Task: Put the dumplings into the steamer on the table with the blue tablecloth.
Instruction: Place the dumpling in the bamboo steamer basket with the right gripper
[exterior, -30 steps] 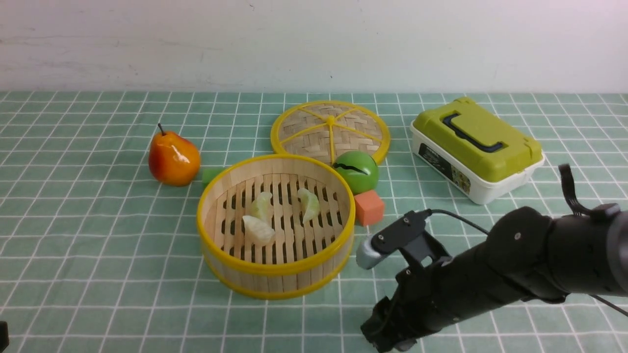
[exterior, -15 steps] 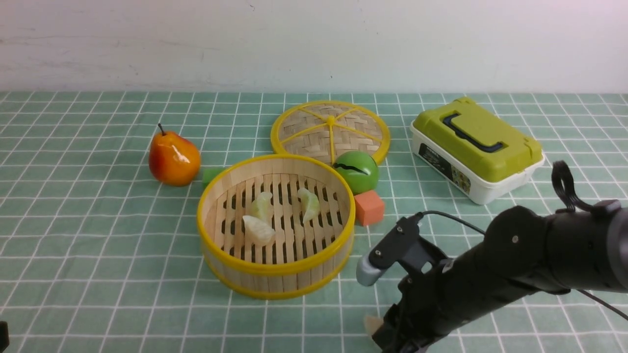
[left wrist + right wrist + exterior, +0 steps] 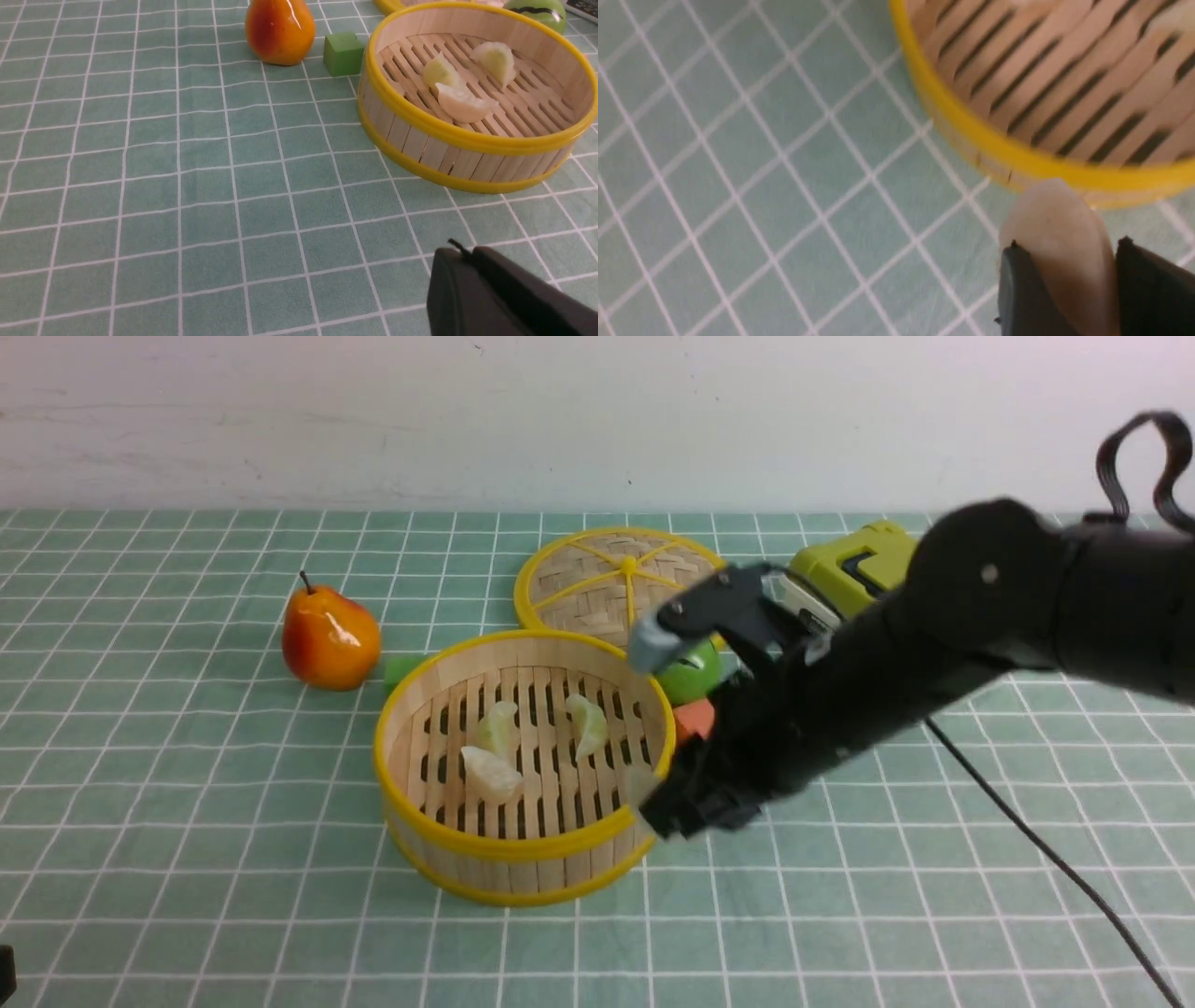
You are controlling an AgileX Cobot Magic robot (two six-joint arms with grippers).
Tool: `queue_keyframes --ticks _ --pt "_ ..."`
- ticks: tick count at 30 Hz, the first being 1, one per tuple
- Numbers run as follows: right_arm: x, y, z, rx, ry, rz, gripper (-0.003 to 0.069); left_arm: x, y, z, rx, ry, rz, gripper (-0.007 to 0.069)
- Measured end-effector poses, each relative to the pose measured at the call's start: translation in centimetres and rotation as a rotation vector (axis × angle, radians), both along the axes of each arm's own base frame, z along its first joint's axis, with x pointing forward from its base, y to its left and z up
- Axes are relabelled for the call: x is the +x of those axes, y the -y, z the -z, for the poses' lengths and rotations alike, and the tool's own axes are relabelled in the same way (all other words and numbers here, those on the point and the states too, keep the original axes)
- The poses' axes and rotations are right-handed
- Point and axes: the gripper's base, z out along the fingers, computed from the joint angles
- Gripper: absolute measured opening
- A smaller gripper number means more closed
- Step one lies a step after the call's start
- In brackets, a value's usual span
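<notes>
The left gripper shows only in part; whether it is wide or narrow, I cannot tell. The pear stands left of the steamer, where two pale-green dumplings and one white dumpling lie. At its right rim, the right gripper, somewhat blurred, pinches another white dumpling.

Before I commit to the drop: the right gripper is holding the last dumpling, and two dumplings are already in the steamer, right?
Not two: the front view shows three dumplings in the steamer. The right gripper does hold another dumpling.
</notes>
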Motion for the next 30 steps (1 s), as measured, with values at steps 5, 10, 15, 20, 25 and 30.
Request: queue_keyframes --ticks 5,10,15,20,25,30 --pt "4.8 -2.7 0.6 0.047 -0.026 0.065 0.0247 0.0 0.0 0.0 0.003 0.002 -0.001 0.0024" --pt "8.2 -4.2 5.3 -0.001 -0.120 0.156 0.0246 0.0 0.0 -0.1 0.002 0.009 0.001 0.0024" --pt "9.6 -4.6 7.7 -0.027 -0.177 0.261 0.0243 0.1 0.0 -0.1 0.000 0.015 0.002 0.0024" --pt "9.5 -4.7 7.6 -0.009 -0.202 0.274 0.0288 0.1 0.0 -0.2 -0.001 0.020 0.003 0.0024" --pt "9.5 -5.0 7.4 0.022 -0.227 0.284 0.0384 0.1 0.0 -0.2 -0.002 0.023 0.004 0.0024" --pt "9.5 -5.0 5.5 0.015 -0.215 0.256 0.0437 0.1 0.0 -0.2 0.000 0.024 0.003 0.0024"
